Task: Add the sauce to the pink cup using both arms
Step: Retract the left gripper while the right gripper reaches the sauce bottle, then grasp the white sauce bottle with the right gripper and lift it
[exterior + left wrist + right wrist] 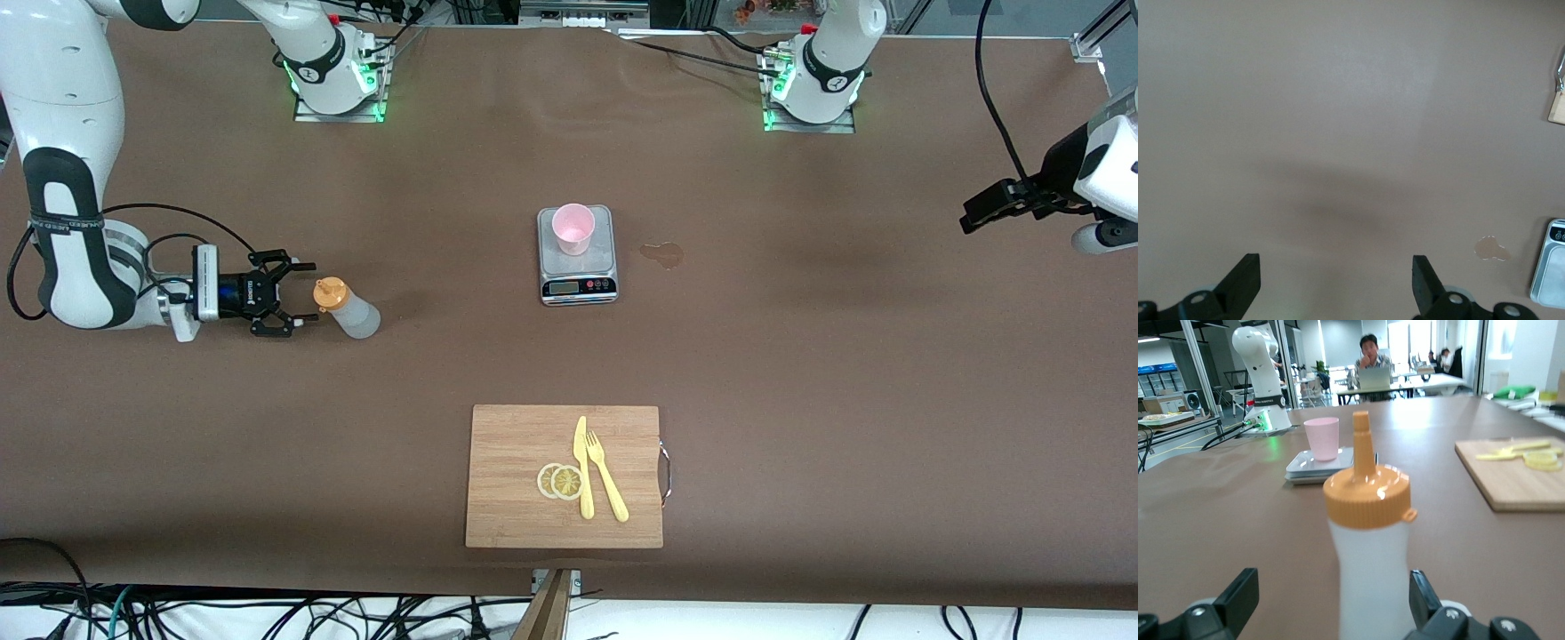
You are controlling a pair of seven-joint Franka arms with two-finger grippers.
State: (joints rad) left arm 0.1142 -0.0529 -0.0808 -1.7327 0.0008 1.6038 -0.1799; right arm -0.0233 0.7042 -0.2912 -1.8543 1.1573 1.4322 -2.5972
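Note:
The sauce bottle (348, 309), whitish with an orange nozzle cap, stands upright on the table toward the right arm's end. My right gripper (299, 294) is low beside it, open, fingers apart on either side of the cap's line and not touching. In the right wrist view the sauce bottle (1368, 553) fills the space just ahead of the right gripper (1333, 593). The pink cup (573, 228) stands on a small scale (578, 271) at mid-table; the cup (1321, 438) also shows past the bottle. My left gripper (973, 216) hangs open at the left arm's end, over bare table (1336, 273).
A wooden cutting board (516, 480) with lemon slices (560, 481), a yellow knife and a fork (607, 480) lies nearer the front camera than the scale. A brownish wet blotch (662, 254) marks the cloth beside the scale. Brown cloth covers the table.

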